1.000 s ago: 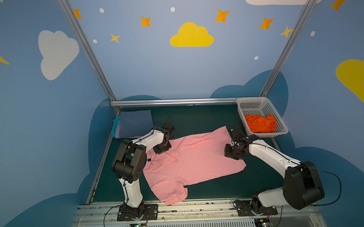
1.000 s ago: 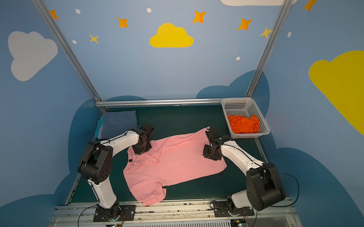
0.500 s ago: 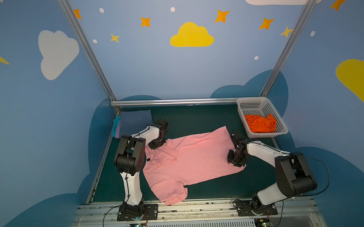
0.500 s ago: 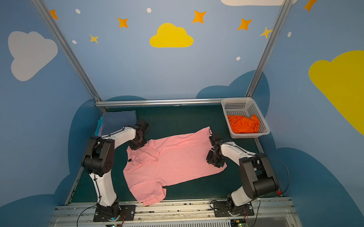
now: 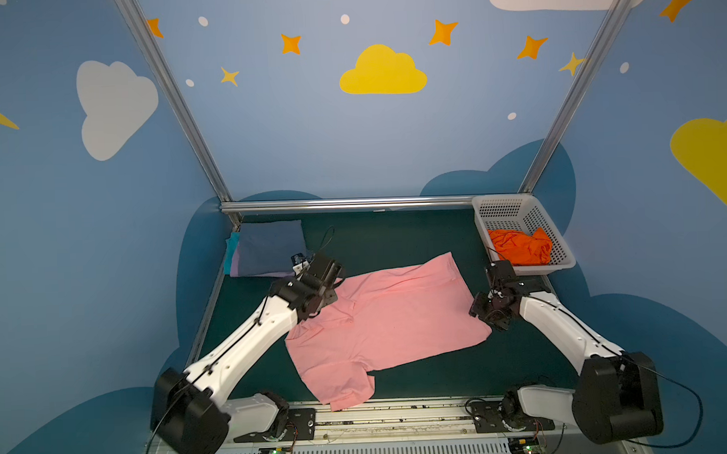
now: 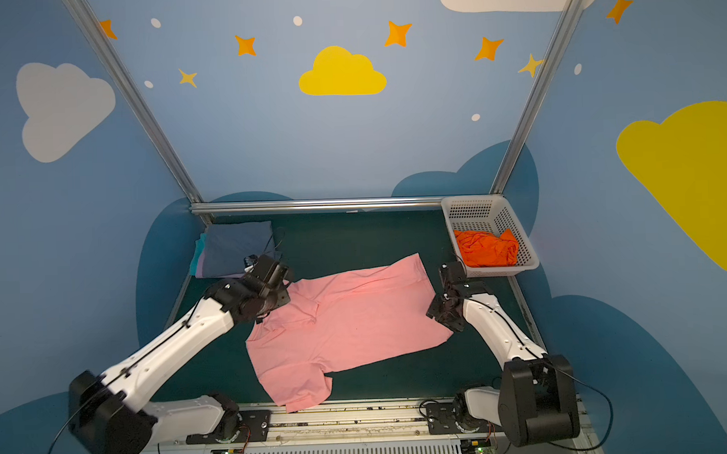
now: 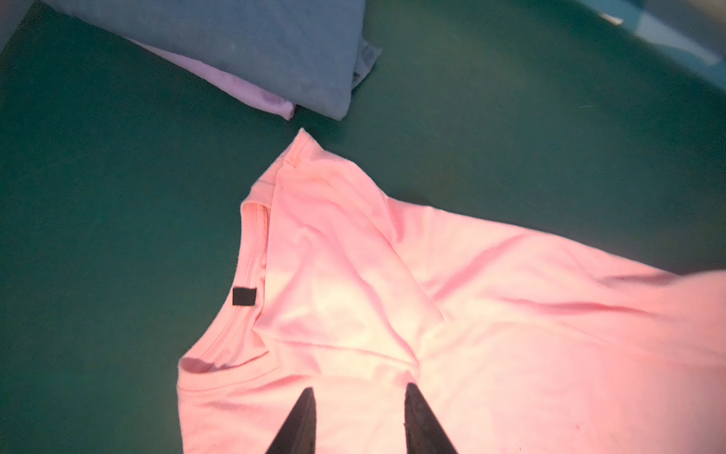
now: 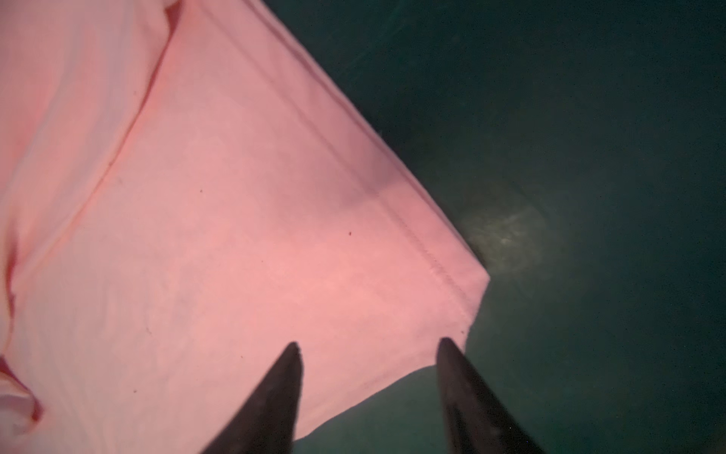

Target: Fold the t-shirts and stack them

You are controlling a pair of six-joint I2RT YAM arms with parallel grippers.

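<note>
A light pink t-shirt point(image 5: 381, 314) lies spread on the middle of the green counter point(image 5: 395, 235), collar toward 9 o'clock and hem toward 3 o'clock, with one sleeve reaching the counter's edge at 6 o'clock. Its small dark neck label point(image 7: 244, 296) shows inside the collar. The left gripper point(image 7: 357, 393) is over the shoulder area at the shirt's 10 o'clock, its fingers spread with pink cloth showing between them and nothing pinched. The right gripper point(image 8: 369, 344) is at the shirt's 3 o'clock, fingers spread wide over the hem corner. Whether either gripper's tips touch the cloth cannot be told. At the counter's 10 o'clock sits a folded stack: a slate-blue t-shirt point(image 5: 271, 246) on top, a lavender t-shirt point(image 7: 251, 92) under it, and a teal t-shirt point(image 5: 231, 253) showing at the edge. At 2 o'clock a white basket point(image 5: 502, 208) holds a crumpled orange t-shirt point(image 5: 520, 247).
</note>
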